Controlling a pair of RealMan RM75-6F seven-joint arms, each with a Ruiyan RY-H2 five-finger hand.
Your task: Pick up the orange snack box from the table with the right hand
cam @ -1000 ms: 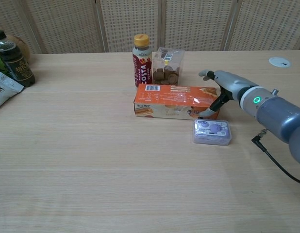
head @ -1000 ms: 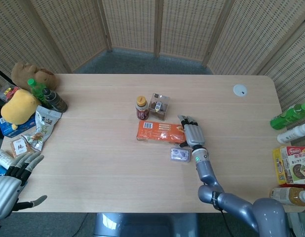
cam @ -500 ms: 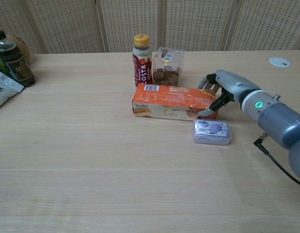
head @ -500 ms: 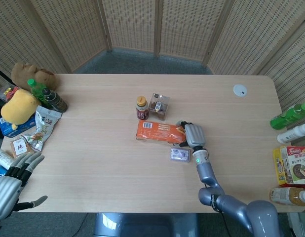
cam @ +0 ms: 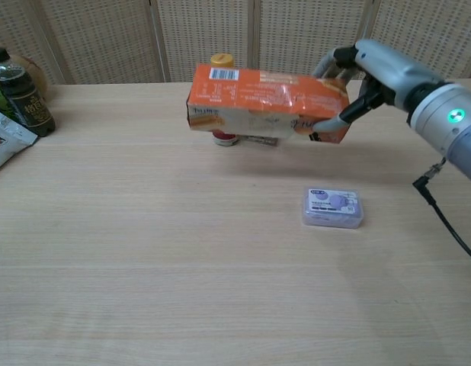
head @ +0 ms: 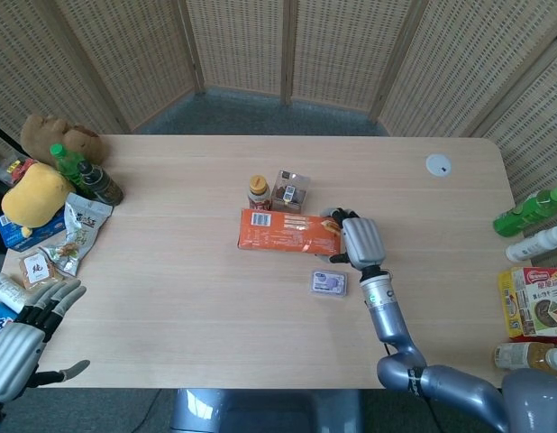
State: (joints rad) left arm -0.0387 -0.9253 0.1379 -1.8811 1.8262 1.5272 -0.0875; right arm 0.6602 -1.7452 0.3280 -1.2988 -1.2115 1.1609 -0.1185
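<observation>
My right hand (head: 360, 241) (cam: 373, 72) grips the right end of the long orange snack box (head: 287, 231) (cam: 262, 103). The box hangs clear of the table, roughly level, with its barcode end to the left. In the chest view it covers most of the small bottle and clear box behind it. At the lower left of the head view my left hand (head: 22, 338) hovers off the table edge, fingers apart and holding nothing.
A small purple packet (head: 329, 282) (cam: 334, 207) lies on the table below the lifted box. An orange-capped bottle (head: 257, 188) and a clear box of sweets (head: 290, 191) stand just behind it. Snacks and bottles crowd the left edge (head: 76, 194) and right edge (head: 531, 271).
The right hand closed on the box's right end and lifted it off the table; it now hangs higher and a little further back. The left hand has barely moved.
</observation>
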